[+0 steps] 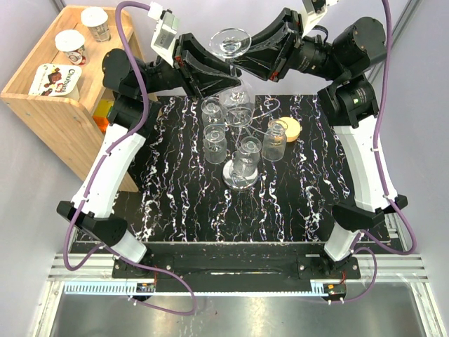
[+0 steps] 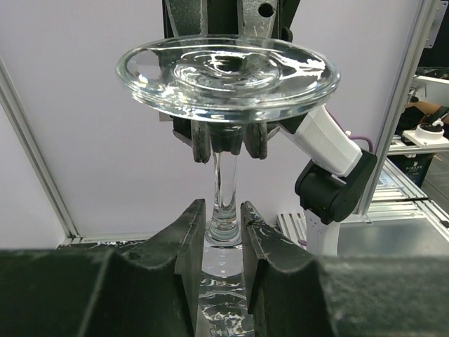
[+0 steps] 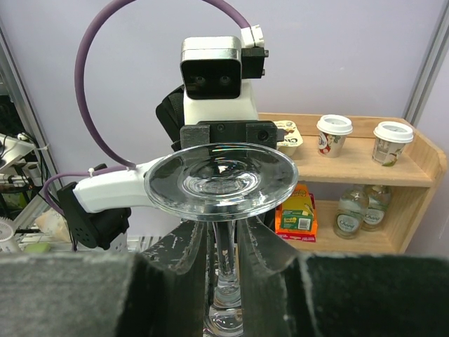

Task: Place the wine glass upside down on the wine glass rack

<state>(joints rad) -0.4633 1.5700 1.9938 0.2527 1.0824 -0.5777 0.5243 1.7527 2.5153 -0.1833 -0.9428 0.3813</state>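
Note:
A clear wine glass point(image 1: 231, 42) hangs upside down high over the table, its round foot point(image 2: 228, 70) uppermost. My right gripper point(image 3: 224, 239) is shut on the stem just under the foot; in the left wrist view its fingers point(image 2: 201, 144) pinch that stem. My left gripper point(image 2: 224, 217) has its jaws close on either side of the stem's lower end, where it flares into the bowl; I cannot tell whether they press on it. The chrome wine glass rack point(image 1: 240, 177) stands below on the marbled table, its disc base showing.
Several upside-down glasses point(image 1: 214, 116) hang round the rack. A glass jar point(image 1: 276, 144) and a cork lid point(image 1: 292, 128) sit right of it. A wooden shelf point(image 1: 42, 98) with yoghurt cups point(image 1: 71, 45) stands at the far left.

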